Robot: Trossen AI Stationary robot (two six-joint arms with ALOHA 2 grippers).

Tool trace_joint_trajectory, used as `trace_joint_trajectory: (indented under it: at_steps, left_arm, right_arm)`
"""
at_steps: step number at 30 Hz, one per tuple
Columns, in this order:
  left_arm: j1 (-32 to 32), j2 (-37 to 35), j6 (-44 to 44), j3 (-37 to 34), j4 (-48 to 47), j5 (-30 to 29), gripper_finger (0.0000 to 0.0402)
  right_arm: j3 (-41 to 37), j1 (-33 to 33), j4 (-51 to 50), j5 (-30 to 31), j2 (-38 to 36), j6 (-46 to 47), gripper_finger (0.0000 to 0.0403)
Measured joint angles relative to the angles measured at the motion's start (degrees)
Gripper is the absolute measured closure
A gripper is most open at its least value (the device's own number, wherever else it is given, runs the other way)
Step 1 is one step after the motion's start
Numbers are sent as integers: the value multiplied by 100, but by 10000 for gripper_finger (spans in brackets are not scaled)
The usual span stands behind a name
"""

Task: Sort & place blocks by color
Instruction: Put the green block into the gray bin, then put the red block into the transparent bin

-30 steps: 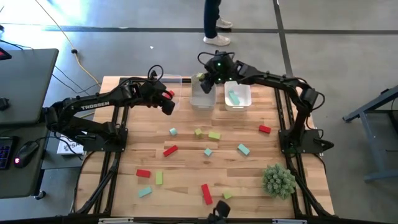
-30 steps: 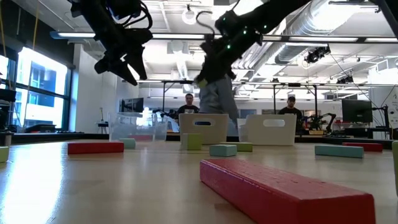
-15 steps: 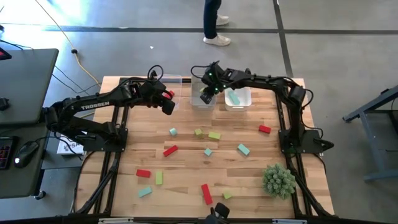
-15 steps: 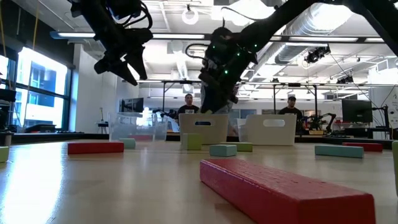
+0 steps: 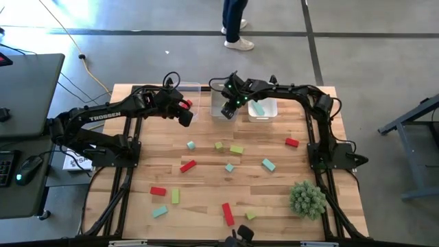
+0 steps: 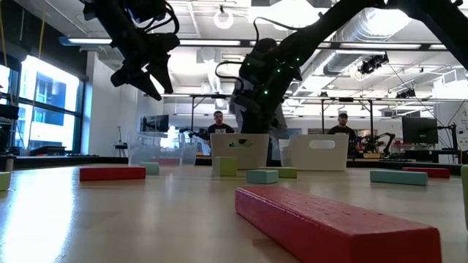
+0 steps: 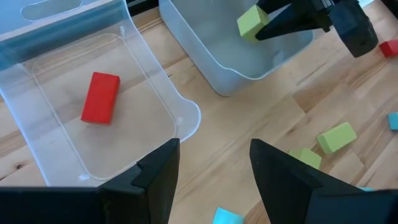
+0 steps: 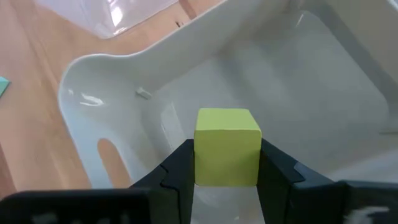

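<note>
My right gripper (image 8: 227, 158) is shut on a yellow-green cube (image 8: 227, 140) over the inside of the middle clear bin (image 5: 221, 92); the cube also shows in the left wrist view (image 7: 251, 21). My left gripper (image 5: 186, 115) is open and empty, high over the near edge of the left bin (image 7: 143, 81), where one red block (image 7: 100, 98) lies on the bottom. The right bin (image 5: 269, 113) holds a teal block (image 5: 257, 108). Several red, yellow-green and teal blocks lie on the table, among them a red bar (image 5: 187, 165). My right gripper pinches the yellow-green cube by two opposite side faces (image 8: 203, 163) between its two fingers, at their free ends. The fingers slant down from the table's right side. The cube is lifted clear, over the inside of the middle bin.
A spiky green plant (image 5: 306, 199) stands at the near right. Loose blocks lie across the table's middle and near part, such as a red bar (image 5: 227, 213) and a teal block (image 5: 268, 165). A person's legs (image 5: 233, 24) show beyond the far edge.
My right gripper has gone down and toward the table's near edge with the yellow-green cube, from above the middle bin's far rim to low over its inside. The cube stays in the hold.
</note>
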Motion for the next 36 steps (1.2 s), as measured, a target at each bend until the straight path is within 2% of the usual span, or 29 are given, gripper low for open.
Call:
trace_joint_trajectory:
  at_steps: [11, 16, 23, 27, 31, 36]
  left_arm:
    - [0, 0, -134, 0, -23, 14, 216]
    - [0, 0, -135, 0, -26, 170, 215]
    - [-2, 0, -138, 0, -103, 208, 199]
    - [-2, 0, -533, 0, -124, 220, 181]
    - [-60, 2, -582, 0, -228, 776, 175]
    - [-505, 2, -826, 0, -408, 831, 178]
  right_arm:
    - [2, 2, 4, 138, 0, -234, 221]
    - [207, 2, -60, 138, 0, -234, 204]
    - [879, 0, -665, 135, 0, -374, 204]
    - [1400, 0, -1121, 135, 0, -820, 204]
    - [2030, 0, -1596, 198, -2, -986, 204]
    - [2752, 0, -2131, 369, -7, -985, 204]
